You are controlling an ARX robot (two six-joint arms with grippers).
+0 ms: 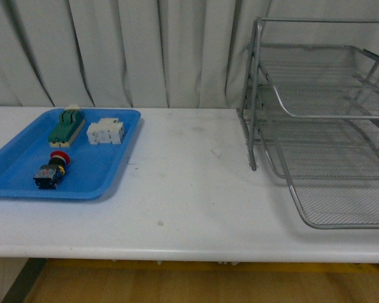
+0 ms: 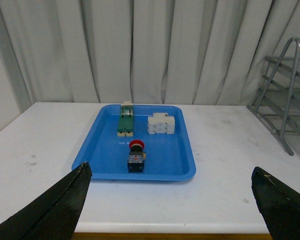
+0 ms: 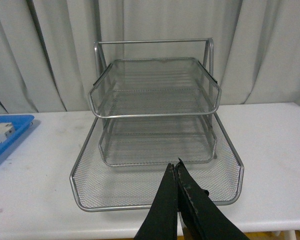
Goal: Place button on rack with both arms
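The button (image 1: 52, 170) lay on its side in a blue tray (image 1: 101, 167) near the left edge of the tabletop (image 1: 196, 189), its red cap pointing toward the far edge. It sat in the part of the tray nearest the front edge. Behind it, toward the far edge, a green block (image 1: 67, 124) and a white block (image 1: 106, 132) rested side by side, apart from the button.

The rack (image 1: 322, 82) stood at the right edge of the tabletop, well apart from the tray. Its three mesh trays were empty, and the lowest one was slid out toward the front edge.

In the left wrist view, the left pincer (image 2: 170, 170) was spread wide and held nothing. It hung above the front edge, facing the tray, with the button (image 2: 136, 156) well ahead of it. In the right wrist view, the right pincer (image 3: 174, 167) had its fingers pressed together with nothing between them. It faced the rack (image 3: 155, 85) from the front edge, above the rim of the lowest tray.
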